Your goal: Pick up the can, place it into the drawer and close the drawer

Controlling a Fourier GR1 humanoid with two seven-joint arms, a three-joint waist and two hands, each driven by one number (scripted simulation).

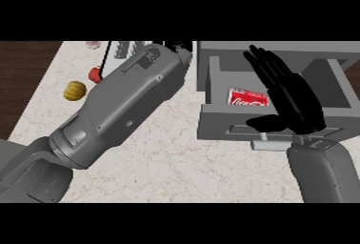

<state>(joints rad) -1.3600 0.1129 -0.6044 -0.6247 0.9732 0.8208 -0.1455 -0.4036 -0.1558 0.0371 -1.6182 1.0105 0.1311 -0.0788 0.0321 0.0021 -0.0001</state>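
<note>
A red can (247, 98) lies on its side inside the open grey drawer (218, 125), near the drawer's front wall. My right hand (294, 102) hovers over the drawer's right half, open with straight fingers pointing away and the thumb stretched left above the front panel. It hides part of the can's right end and stands just over the pale drawer handle (271, 143). My left forearm (123, 105) crosses the counter diagonally. Only the dark tip of my left hand (175, 46) shows at the top edge, so I cannot make out its pose.
A yellow fruit-like object (75, 90) sits on the marbled counter (183, 167) at the left. A small red object (95, 74) peeks out beside the left forearm. A white rack-like item (119, 50) stands at the back. Dark wooden floor lies beyond the counter's left edge.
</note>
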